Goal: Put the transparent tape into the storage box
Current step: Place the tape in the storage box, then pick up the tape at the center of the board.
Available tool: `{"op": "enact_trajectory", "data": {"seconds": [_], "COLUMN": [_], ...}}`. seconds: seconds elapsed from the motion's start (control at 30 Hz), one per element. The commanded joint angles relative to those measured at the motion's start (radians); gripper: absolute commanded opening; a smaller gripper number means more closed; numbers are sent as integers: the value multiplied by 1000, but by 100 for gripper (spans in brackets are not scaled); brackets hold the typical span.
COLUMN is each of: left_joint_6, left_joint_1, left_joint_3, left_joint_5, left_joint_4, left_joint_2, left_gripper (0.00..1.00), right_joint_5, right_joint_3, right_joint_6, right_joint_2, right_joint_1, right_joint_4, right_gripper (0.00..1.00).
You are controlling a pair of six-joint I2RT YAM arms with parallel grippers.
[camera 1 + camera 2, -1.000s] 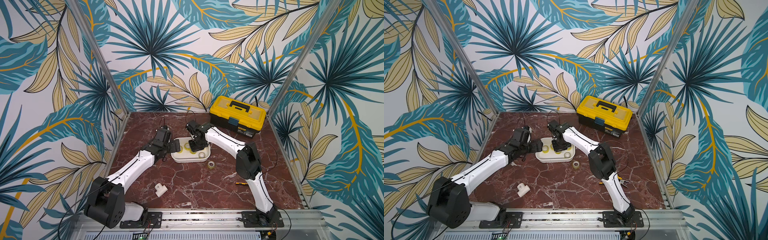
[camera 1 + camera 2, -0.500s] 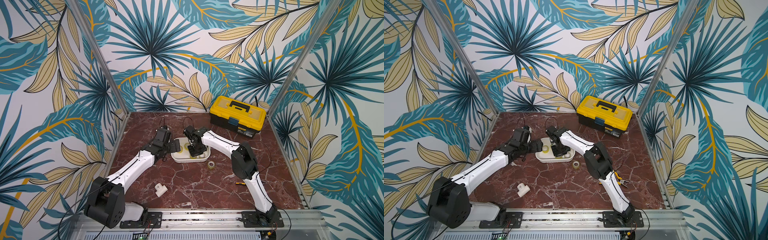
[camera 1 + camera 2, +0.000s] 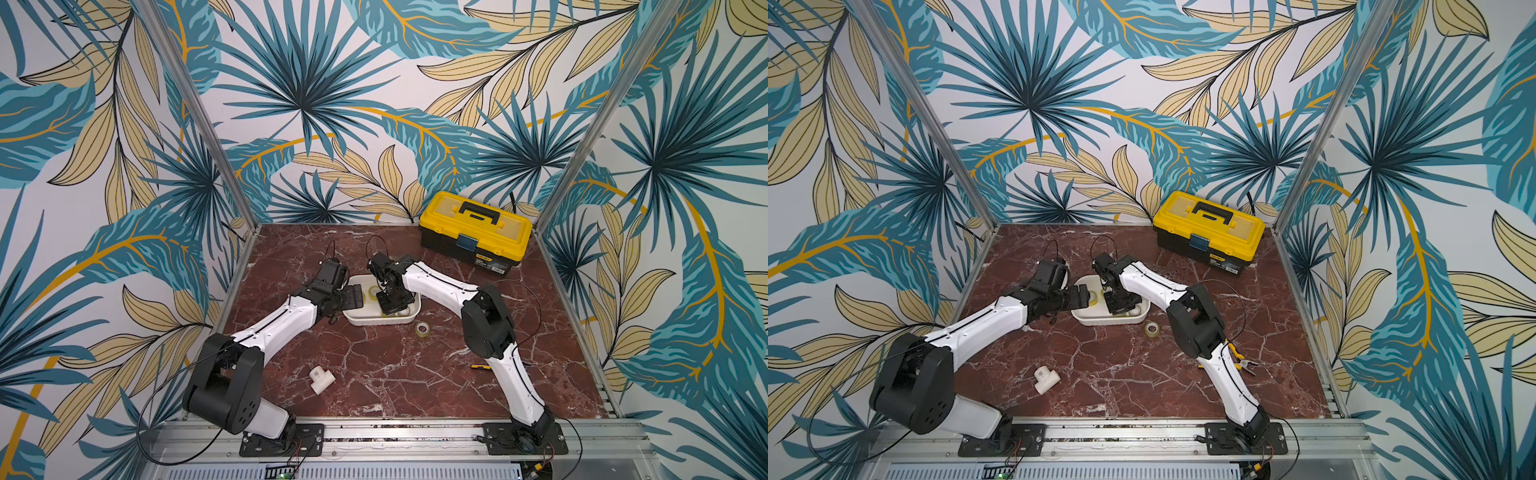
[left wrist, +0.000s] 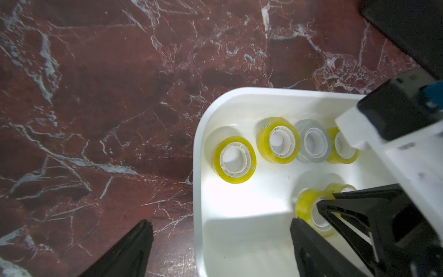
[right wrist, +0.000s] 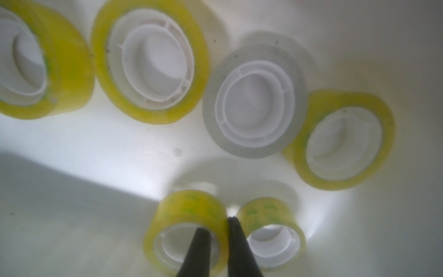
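Observation:
The storage box (image 3: pixel 409 318) (image 3: pixel 1142 314) is a shallow white tub mid-table. Several yellowish rolls of transparent tape and one greyish roll (image 5: pixel 254 105) (image 4: pixel 311 141) lie in it. My right gripper (image 5: pixel 217 225) (image 3: pixel 390 305) reaches down into the box, shut on the wall of one yellowish roll (image 5: pixel 187 211) (image 4: pixel 305 203). One finger is inside its core, the other between it and a neighbouring roll (image 5: pixel 268 213). My left gripper (image 4: pixel 219 249) (image 3: pixel 353 297) is open and straddles the box's left rim (image 4: pixel 197 144), holding nothing. Another roll (image 3: pixel 423 329) (image 3: pixel 1152 328) lies on the table right of the box.
A yellow-and-black toolbox (image 3: pixel 476 230) (image 3: pixel 1210 230) stands at the back right. A white T-shaped pipe fitting (image 3: pixel 322 379) (image 3: pixel 1046 379) lies front left. Yellow-handled pliers (image 3: pixel 1241 363) lie beside the right arm's lower link. Patterned walls close in three sides of the marble table.
My right gripper has shifted slightly left and lowered into the box with the roll. The left arm has shifted slightly too.

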Motion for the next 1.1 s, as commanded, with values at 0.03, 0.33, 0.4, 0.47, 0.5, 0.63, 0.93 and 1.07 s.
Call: {"op": "enact_trajectory", "data": {"seconds": [0.03, 0.33, 0.4, 0.47, 0.5, 0.63, 0.93, 1.07], "left_joint_6": [-4, 0, 1, 5, 7, 23, 33, 31], "left_joint_1": [7, 7, 8, 7, 7, 7, 8, 7], "left_joint_3": [-23, -37, -37, -34, -32, -26, -25, -25], "left_joint_5": [13, 13, 14, 16, 16, 8, 10, 18], "left_joint_4": [13, 9, 14, 20, 18, 6, -3, -1], "left_joint_2": [7, 14, 11, 4, 3, -14, -51, -51], "left_gripper": [94, 94, 95, 94, 94, 95, 95, 95], "right_joint_5": [8, 10, 24, 52, 62, 98, 106, 68], "right_joint_3": [-11, 28, 36, 36, 34, -31, -388, -517], "right_joint_6": [-1, -6, -7, -6, -4, 24, 107, 152], "right_joint_2": [15, -26, -56, -99, -121, -226, -454, -466], "right_joint_1": [5, 4, 3, 0, -5, -37, -93, -106], "right_joint_4": [-4, 3, -1, -7, -12, -53, -50, 32], "right_gripper": [23, 29, 29, 36, 36, 42, 47, 57]}}
